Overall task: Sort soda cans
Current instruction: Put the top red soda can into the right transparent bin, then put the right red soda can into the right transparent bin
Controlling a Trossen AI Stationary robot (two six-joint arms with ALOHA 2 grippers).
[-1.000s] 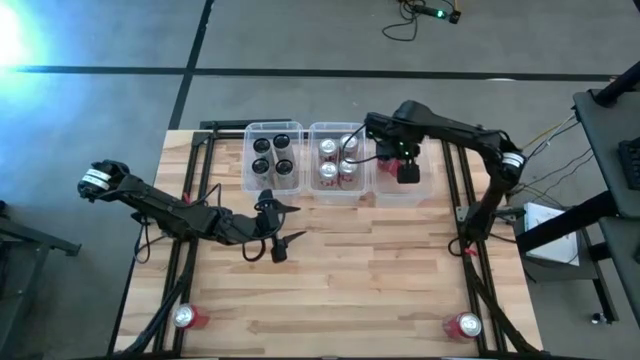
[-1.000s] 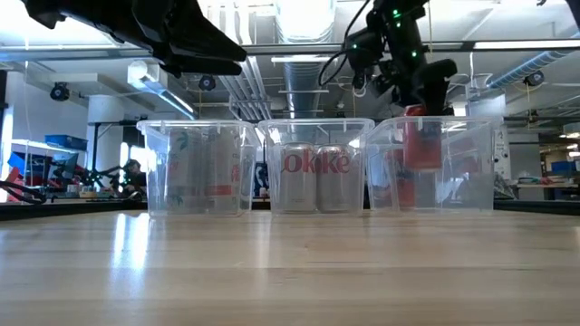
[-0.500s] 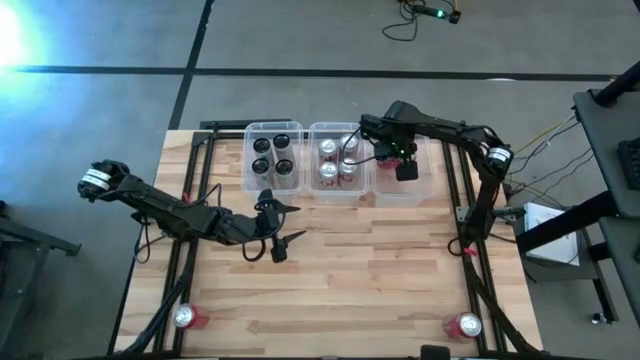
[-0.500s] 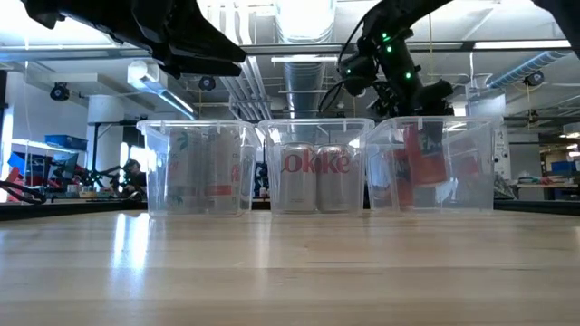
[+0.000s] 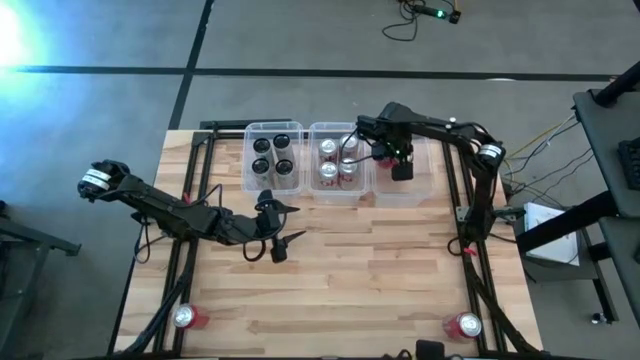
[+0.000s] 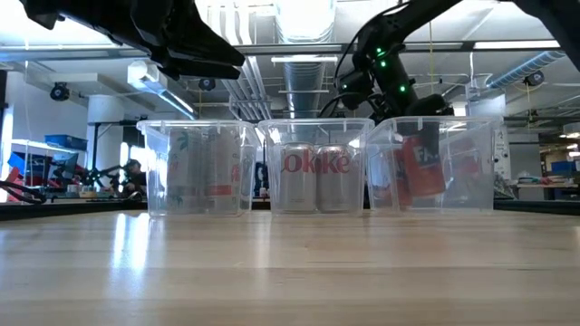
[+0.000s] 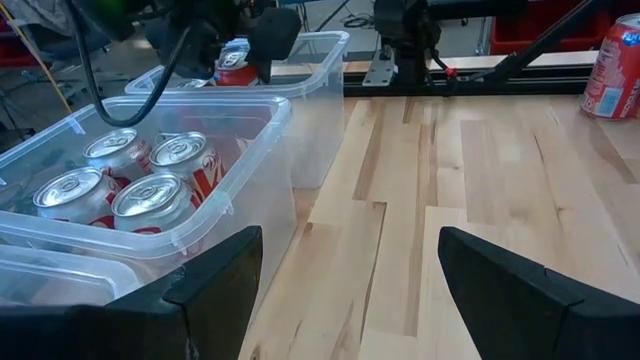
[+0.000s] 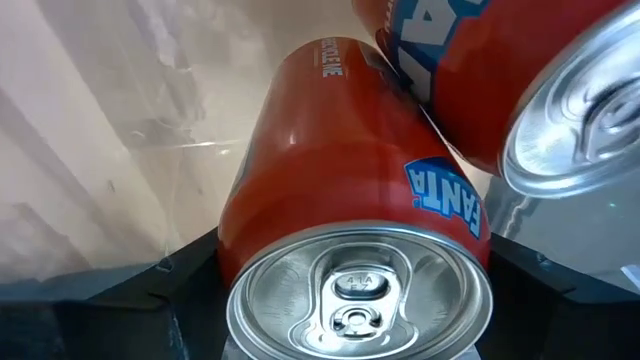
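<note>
Wooden tabletop (image 5: 380, 260) carries three clear bins; inside the right bin (image 5: 420, 185) the right gripper (image 5: 401, 168) pinches a red Fanta can (image 8: 350, 240) beside another red can (image 8: 470, 70). Left gripper (image 5: 281, 225) hovers mid-table, fingers spread, holding nothing

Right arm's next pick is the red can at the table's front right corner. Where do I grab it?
The corner red can stands upright, alone, silver top up. Take its round side wall about mid-height, fingers level, coming from the middle of the table, where nothing blocks. The right gripper is now shut on a Fanta can in the right bin.
</note>
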